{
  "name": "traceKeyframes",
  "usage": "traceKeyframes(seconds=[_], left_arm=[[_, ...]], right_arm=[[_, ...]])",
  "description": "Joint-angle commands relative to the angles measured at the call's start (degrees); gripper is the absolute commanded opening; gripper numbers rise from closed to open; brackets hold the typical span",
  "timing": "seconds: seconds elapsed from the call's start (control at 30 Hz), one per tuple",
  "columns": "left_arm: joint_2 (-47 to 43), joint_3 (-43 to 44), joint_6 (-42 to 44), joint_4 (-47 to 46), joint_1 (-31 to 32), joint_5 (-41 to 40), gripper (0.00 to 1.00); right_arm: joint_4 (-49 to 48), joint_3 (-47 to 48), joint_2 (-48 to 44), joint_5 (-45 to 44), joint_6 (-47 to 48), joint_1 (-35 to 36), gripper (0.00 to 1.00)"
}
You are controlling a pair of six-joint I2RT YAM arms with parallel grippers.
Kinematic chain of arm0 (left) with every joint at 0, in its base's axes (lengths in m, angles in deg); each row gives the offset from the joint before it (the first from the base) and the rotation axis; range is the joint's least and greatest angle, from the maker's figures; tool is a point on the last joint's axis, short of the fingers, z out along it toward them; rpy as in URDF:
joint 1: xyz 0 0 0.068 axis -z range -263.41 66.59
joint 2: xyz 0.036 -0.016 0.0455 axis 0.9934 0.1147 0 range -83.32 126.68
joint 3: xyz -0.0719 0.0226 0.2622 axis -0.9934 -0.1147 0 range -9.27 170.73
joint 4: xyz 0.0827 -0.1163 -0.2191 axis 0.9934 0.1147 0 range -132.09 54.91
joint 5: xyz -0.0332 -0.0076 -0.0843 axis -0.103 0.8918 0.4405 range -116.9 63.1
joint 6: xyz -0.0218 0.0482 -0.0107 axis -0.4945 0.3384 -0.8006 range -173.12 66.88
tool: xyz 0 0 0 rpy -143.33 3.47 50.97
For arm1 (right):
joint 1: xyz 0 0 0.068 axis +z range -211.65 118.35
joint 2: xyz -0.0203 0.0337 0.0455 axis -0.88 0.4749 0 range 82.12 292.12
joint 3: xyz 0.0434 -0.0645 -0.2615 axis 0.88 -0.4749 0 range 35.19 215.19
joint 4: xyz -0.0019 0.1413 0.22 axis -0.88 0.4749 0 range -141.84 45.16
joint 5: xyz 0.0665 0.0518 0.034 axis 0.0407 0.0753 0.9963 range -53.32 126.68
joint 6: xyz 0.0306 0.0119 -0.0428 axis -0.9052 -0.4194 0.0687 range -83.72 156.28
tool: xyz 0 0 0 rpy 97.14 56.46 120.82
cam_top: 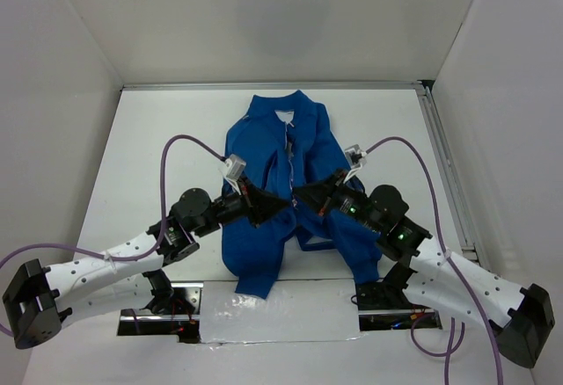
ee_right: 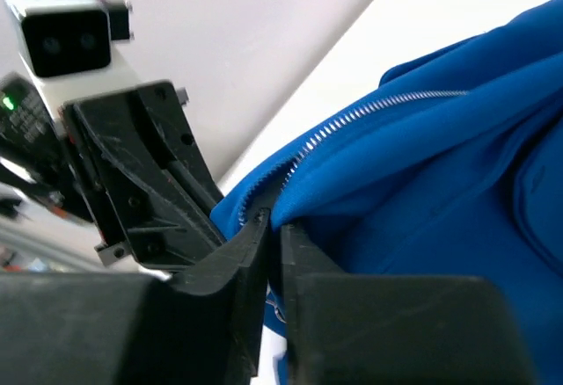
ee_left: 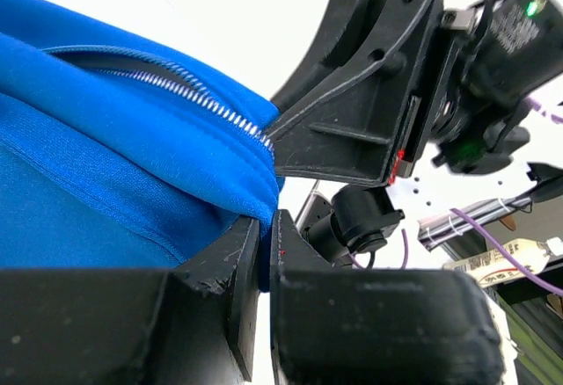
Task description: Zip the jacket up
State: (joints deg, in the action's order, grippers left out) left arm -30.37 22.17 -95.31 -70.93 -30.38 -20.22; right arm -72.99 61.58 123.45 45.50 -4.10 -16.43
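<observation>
the white surface [cam_top: 149,121] is smooth, flat and matte. the jacket [cam_top: 255,148] lies on it at centre, collar [cam_top: 290,104] toward the far side and hem toward the arms. its royal-blue cloth is soft and thick and folds into rounded rolls where it is gripped. a pale strip of zipper teeth [cam_top: 287,139] shows along the front opening, so the upper front is judged unzipped. the left end effector [cam_top: 280,200] and right end effector [cam_top: 299,196] meet tip to tip over the lower front, each of hard black angular plastic. in its wrist view the left end effector [ee_left: 266,227] is clenched on a fold of the blue front edge. the right end effector [ee_right: 273,227] is likewise clenched on the opposite edge, just beside the zipper [ee_right: 290,161]. the teeth [ee_left: 202,99] are small, silvery metal, and run as a single unjoined row on each side. no slider can be made out in any view. the task is judged at an early stage: both lower edges are held, while seating the zipper and the full upward pull remain.
</observation>
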Motion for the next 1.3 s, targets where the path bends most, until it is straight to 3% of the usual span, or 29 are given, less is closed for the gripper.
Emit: traceKeyframes(seconds=[0.0, 0.23, 0.4, 0.53, 0.63, 0.73, 0.8, 1.27], left_arm=[[-1.0, 0.7, 1.3, -3.2, 1.2, 0.5, 0.0], [-1.3, 2.0, 1.1, -2.1, 0.0, -2.2, 0.0], [-1.7, 1.6, 0.1, -2.4, -0.9, -2.1, 0.0], [-1.8, 1.8, -0.3, -1.9, -1.6, -2.0, 0.0], [-1.5, 1.9, -1.0, -1.9, -1.7, -2.0, 0.0], [-1.4, 1.9, -1.1, -1.6, -1.7, -2.2, 0.0], [-1.7, 2.0, -1.1, -1.1, -1.8, -2.5, 0.0], [-5.4, 0.0, -3.2, -0.6, -2.1, -4.5, 0.0]], right_arm=[[6.6, 7.8, 1.0, 8.6, 6.2, 0.1, 0.21], [9.3, 7.7, 0.0, 14.6, 12.3, 0.1, 0.51], [11.4, 8.0, 0.0, 16.1, 14.3, 0.1, 0.54], [11.3, 7.4, -0.1, 16.8, 14.6, 0.1, 0.47], [10.0, 7.1, -0.4, 15.9, 13.8, 0.1, 0.35], [9.2, 6.9, 0.1, 14.7, 12.6, 0.1, 0.2], [9.2, 6.4, -0.1, 12.9, 11.8, 0.1, 0.0], [0.1, -0.7, -5.9, 10.2, 6.0, -0.1, 0.0]])
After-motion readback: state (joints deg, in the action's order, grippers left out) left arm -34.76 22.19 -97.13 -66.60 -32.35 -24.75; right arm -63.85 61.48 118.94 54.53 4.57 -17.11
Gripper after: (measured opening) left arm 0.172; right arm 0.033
